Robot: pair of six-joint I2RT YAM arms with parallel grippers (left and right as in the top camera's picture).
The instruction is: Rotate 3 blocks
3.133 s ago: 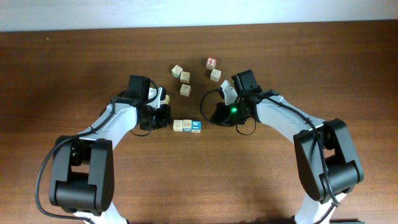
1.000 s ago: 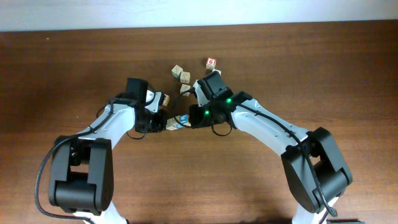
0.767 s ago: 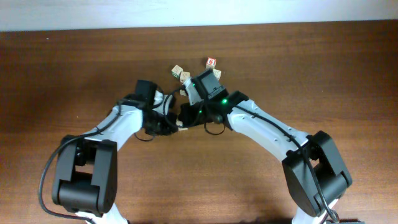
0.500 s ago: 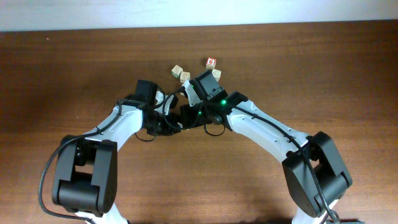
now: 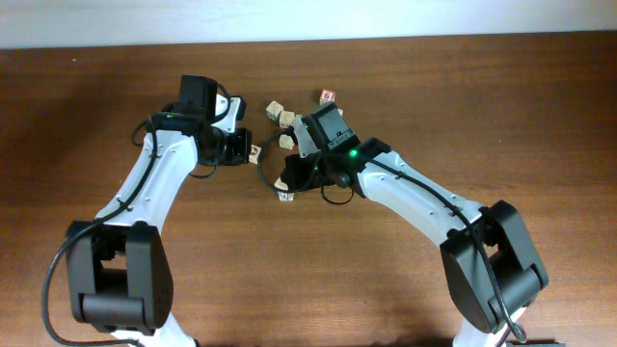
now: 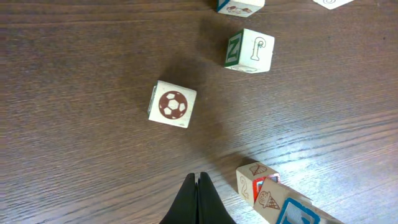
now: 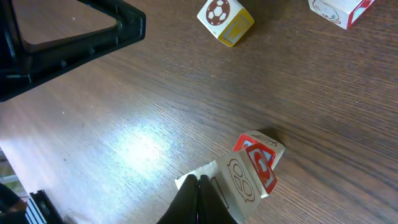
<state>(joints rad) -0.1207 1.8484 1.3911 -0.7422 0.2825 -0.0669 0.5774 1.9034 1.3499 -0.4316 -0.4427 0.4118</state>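
1. My left gripper [image 6: 198, 186] has its two fingers pressed flat together with nothing between them. The tips sit a little short of the soccer-ball cube [image 6: 173, 104], apart from it, over the bare wood of the table [image 5: 501, 106].
2. My right gripper [image 7: 199, 184] is closed on itself in the same way and carries nothing.
3. The three blocks [image 6: 268, 194] stand stacked in a short tower, each touching the next. From my left wrist they are nearer to me than the soccer-ball cube and off to its right, clear of it.
4. The blue-faced block [image 6: 296, 213] is the top of that tower. The two pale ones are stacked beneath it.
5. From my right wrist, the tower is again on my side of the soccer-ball cube, right at my closed fingertips. The tips meet the top block, but I cannot tell whether they press on it.
6. A green-lettered cube [image 6: 250, 51] stands beyond the soccer-ball cube and to its right, well apart from it.
7. A red-and-white cube [image 7: 339, 11] lies to the right of the soccer-ball cube in my right wrist's view, not touching it.
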